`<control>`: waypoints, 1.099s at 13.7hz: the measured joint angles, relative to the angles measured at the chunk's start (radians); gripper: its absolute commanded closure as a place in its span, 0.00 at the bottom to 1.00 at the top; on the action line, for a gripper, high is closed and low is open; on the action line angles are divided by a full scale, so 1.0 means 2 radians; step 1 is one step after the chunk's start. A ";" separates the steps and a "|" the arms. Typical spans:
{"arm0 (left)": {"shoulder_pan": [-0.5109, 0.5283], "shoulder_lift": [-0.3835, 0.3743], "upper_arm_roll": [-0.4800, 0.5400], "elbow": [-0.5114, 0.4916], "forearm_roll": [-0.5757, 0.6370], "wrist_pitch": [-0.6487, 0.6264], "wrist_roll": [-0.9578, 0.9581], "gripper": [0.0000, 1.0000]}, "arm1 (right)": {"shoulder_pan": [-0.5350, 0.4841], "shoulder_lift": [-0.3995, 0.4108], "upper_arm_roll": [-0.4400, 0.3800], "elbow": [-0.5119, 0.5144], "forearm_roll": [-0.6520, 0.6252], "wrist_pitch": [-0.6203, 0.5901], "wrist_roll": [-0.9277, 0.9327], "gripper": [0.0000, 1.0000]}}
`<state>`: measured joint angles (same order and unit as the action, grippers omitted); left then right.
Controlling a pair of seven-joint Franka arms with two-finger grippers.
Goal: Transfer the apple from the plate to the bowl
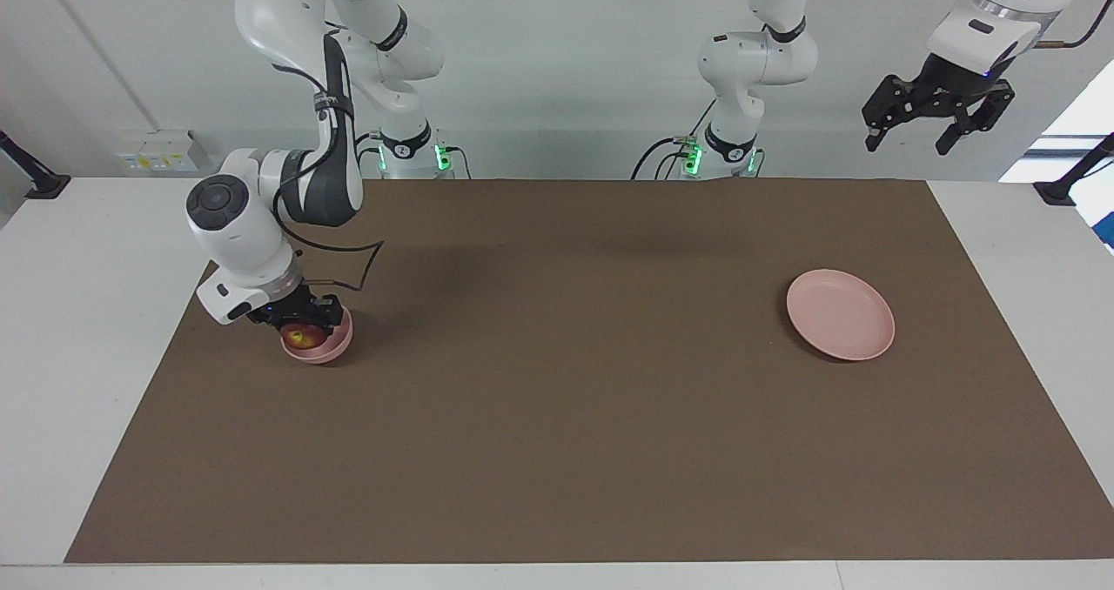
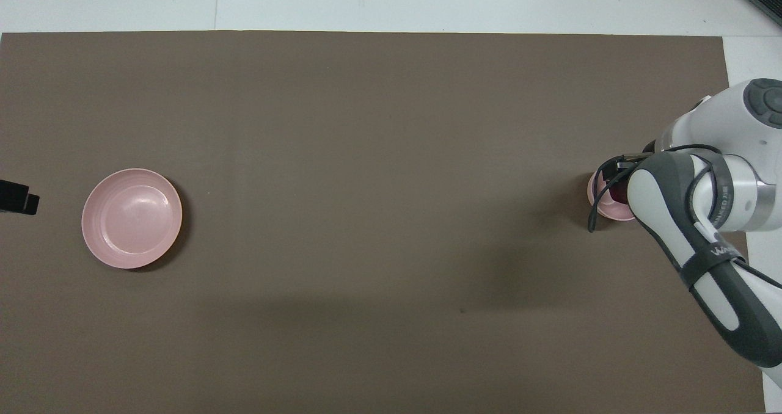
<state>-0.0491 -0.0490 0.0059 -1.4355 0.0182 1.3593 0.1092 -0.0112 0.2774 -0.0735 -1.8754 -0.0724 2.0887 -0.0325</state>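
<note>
Covering most of a white table (image 1: 52, 355), a plain brown mat (image 1: 557, 416) lies bare along its edge farthest from the robots. Closer to them, toward the left arm's end, sits a flat, shallow round pale pink plate (image 1: 841, 314) with nothing on it. Toward the right arm's end, about level with the plate, stands a small deep round pale pink bowl (image 1: 324, 343). The right gripper (image 1: 299, 318) is at the bowl, its fingers pinching a small round dark red apple with a yellowish patch (image 1: 303, 337); whether it touches the bottom of the bowl cannot be told. From overhead the right arm's grey-and-white forearm covers much of the bowl, and a black cable loops beside it. Lettering on that forearm's grey band is too small to read. About level with the plate, the left gripper (image 1: 940, 122) hangs high over the table's side at the left arm's end, well clear of the plate, its fingers spread and holding nothing. Green lights glow at both arm bases before a plain white wall (image 1: 557, 68), where a socket panel (image 1: 157, 150) sits.
</note>
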 measured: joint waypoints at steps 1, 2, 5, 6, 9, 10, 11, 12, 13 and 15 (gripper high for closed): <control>0.000 0.000 0.000 0.000 -0.001 0.000 0.000 0.00 | 0.000 0.001 0.000 -0.001 0.000 0.001 0.000 1.00; 0.000 0.000 0.001 0.001 -0.002 0.000 0.000 0.00 | 0.000 0.002 0.000 -0.002 0.000 0.003 0.000 1.00; 0.002 0.000 0.005 0.002 -0.002 0.000 -0.001 0.00 | 0.000 0.008 0.000 -0.004 0.000 0.006 0.000 1.00; 0.002 -0.001 0.007 0.002 -0.002 0.000 -0.001 0.00 | 0.000 0.010 0.000 -0.004 0.000 0.007 0.000 1.00; 0.002 -0.001 0.008 0.002 -0.002 0.000 -0.001 0.00 | 0.000 0.013 0.000 -0.004 0.000 0.010 0.000 1.00; 0.002 -0.001 0.008 0.002 -0.002 0.000 -0.001 0.00 | 0.000 0.013 0.000 -0.004 0.000 0.010 0.000 1.00; 0.002 -0.001 0.008 0.002 -0.002 0.000 -0.001 0.00 | 0.000 0.014 0.000 -0.004 0.000 0.010 0.000 1.00; 0.002 -0.001 0.008 0.002 -0.002 0.000 -0.001 0.00 | 0.000 0.016 0.000 -0.004 0.000 0.011 0.000 1.00; 0.002 -0.001 0.008 0.002 -0.002 0.000 -0.001 0.00 | 0.000 0.018 0.000 -0.004 0.000 0.012 0.000 1.00; 0.002 -0.001 0.008 0.002 -0.002 0.000 -0.001 0.00 | 0.000 0.019 0.000 -0.004 0.000 0.012 0.001 1.00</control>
<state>-0.0458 -0.0514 0.0213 -1.4320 0.0143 1.3590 0.1077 -0.0112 0.3157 -0.0734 -1.8838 -0.0716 2.1134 -0.0301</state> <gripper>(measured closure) 0.000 0.194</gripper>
